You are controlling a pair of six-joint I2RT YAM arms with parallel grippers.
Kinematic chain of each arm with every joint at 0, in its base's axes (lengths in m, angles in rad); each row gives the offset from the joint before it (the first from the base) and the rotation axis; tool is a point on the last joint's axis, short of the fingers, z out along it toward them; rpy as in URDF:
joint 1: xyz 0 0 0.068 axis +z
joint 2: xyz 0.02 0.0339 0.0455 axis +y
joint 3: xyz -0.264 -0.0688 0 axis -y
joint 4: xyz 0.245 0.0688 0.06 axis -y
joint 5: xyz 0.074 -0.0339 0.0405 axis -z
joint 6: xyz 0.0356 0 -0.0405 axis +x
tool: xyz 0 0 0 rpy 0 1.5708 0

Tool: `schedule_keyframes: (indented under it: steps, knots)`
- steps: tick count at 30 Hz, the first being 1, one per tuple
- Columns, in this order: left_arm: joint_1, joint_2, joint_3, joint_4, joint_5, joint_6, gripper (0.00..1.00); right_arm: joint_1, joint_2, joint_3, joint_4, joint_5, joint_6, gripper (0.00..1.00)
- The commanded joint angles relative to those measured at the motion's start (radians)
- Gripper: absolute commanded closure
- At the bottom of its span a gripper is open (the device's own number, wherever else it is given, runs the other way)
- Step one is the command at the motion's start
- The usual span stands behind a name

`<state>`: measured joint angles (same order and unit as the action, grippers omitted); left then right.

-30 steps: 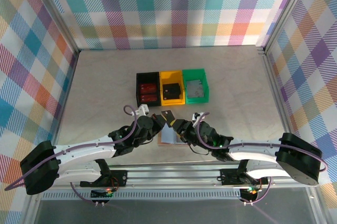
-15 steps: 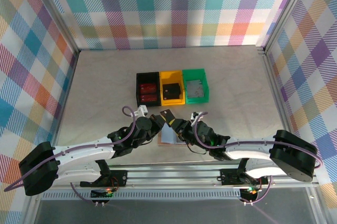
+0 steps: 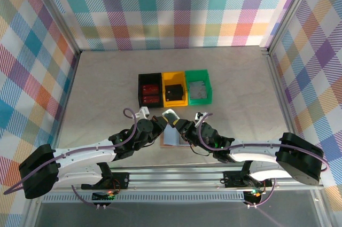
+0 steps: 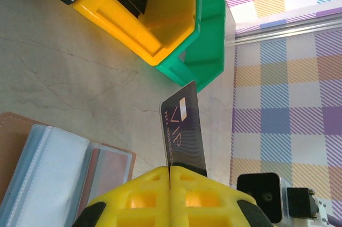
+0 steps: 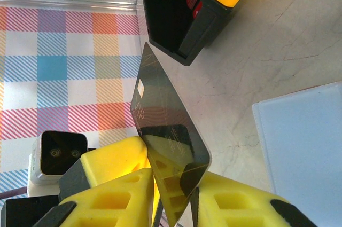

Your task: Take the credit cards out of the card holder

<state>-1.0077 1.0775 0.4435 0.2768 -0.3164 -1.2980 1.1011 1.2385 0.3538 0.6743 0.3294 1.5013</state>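
The tan-brown leather card holder (image 3: 170,139) lies spread open on the pale, marbled desk (image 3: 107,88), with its blue-grey clear pockets facing up. Just past its far edge, a dark, glossy plastic credit card (image 4: 184,131) with a small pale chip and the letters "VIP" stands on edge in the air, clear of the pockets.

The left pincer (image 4: 170,172) is clamped on the near end of this credit card. Its two yellow fingers (image 4: 133,197) meet, and the card comes out of the seam between them. The right pincer (image 5: 173,205) reaches in from the opposite side of the card holder. Its own fingers are set narrow, one on each flank of the same card's lower end. Whether they press on it I cannot tell.

Beyond the card holder, three small plastic bins stand side by side in a touching row:
- The black bin (image 5: 171,24) stands to the left and holds red pieces (image 3: 150,92).
- The yellow bin (image 4: 160,29) stands straight beyond the card holder and holds a flat black piece (image 3: 173,92).
- The green bin (image 4: 211,45) stands to the right and holds a flat grey piece (image 3: 199,88).

The raised card hangs between the card holder and the yellow bin.
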Motion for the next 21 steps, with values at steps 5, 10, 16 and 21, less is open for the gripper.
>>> schedule_keyframes:
  steps: [5, 10, 16, 21]
  knots:
    - [-0.017, -0.014, -0.019, 0.022, -0.001, -0.012, 1.00, 0.008, -0.008, 0.049, 0.067, 0.025, -0.047, 0.80]
    - [-0.017, -0.015, -0.017, 0.021, 0.000, -0.012, 1.00, 0.009, -0.014, 0.053, 0.051, 0.029, -0.053, 0.86]
    - [-0.017, -0.024, -0.013, 0.000, -0.001, -0.008, 1.00, 0.009, -0.044, 0.054, 0.005, 0.043, -0.067, 0.98]
    - [-0.016, -0.061, 0.014, -0.083, -0.018, 0.026, 0.89, 0.009, -0.091, 0.060, -0.104, 0.069, -0.083, 1.00]
